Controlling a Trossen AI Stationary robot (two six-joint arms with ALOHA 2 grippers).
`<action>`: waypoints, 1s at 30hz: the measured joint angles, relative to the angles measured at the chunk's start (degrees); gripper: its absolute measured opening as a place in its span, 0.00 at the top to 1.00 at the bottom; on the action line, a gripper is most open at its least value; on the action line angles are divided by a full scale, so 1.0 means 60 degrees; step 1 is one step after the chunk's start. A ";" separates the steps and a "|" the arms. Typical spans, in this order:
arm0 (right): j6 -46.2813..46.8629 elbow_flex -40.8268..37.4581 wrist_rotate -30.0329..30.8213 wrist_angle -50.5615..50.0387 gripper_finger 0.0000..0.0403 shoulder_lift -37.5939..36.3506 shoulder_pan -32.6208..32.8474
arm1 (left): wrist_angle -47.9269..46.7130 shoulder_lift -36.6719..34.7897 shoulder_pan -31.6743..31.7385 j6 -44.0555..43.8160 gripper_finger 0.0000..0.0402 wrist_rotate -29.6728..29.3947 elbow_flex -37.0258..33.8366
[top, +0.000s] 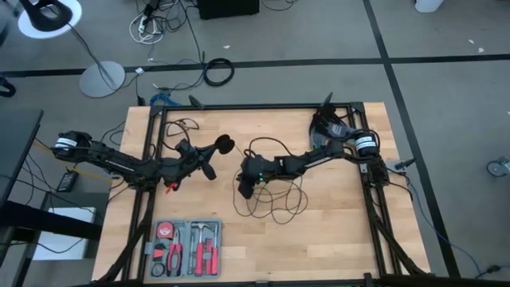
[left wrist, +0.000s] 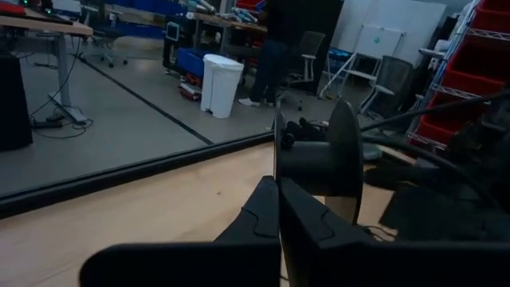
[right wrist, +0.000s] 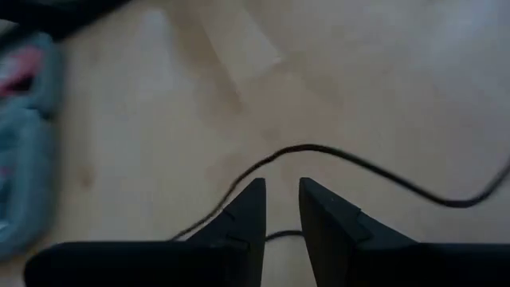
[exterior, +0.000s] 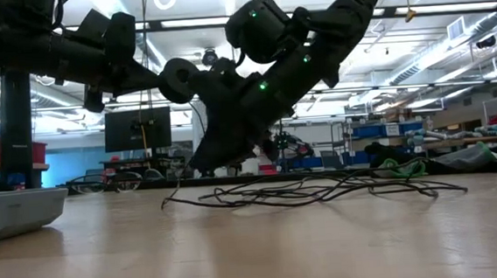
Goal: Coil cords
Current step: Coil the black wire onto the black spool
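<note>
Tool tray (exterior: 12, 211) up front, cord mess behind it on the wooden table (top: 335, 231)

Left gripper (top: 209, 150) is clamped tight on the round black puck (top: 226, 146), held up off the table near the middle. Right gripper (top: 243, 189) hangs low over the loose loops of the cord (top: 279, 199), fingers (right wrist: 247, 211) a little apart with one thin strand running between them, can't tell if it's actually pinched. Cord sprawls right of centre.

1 cord (top: 275, 203), 2 arms, 1 tool tray (top: 187, 248) (red-handled tools).
</note>
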 joint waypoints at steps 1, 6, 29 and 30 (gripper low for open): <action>0.0212 0.0000 -0.0299 0.0057 0.80 0.0000 -0.0046 | 0.0008 -0.0002 0.0000 0.0000 1.00 -0.0058 0.0000; 0.0623 -0.0004 -0.0633 0.0552 0.76 0.0008 -0.0090 | 0.0108 0.0000 0.0000 0.0141 1.00 -0.0254 0.0011; 0.0602 -0.0007 -0.0379 0.1561 0.73 0.0008 -0.0454 | 0.0381 -0.0004 0.0000 0.0185 1.00 -0.0354 0.0007; 0.0552 -0.0007 -0.0376 0.1606 0.73 0.0008 -0.0455 | 0.0381 -0.0001 0.0000 0.0186 1.00 -0.0354 0.0007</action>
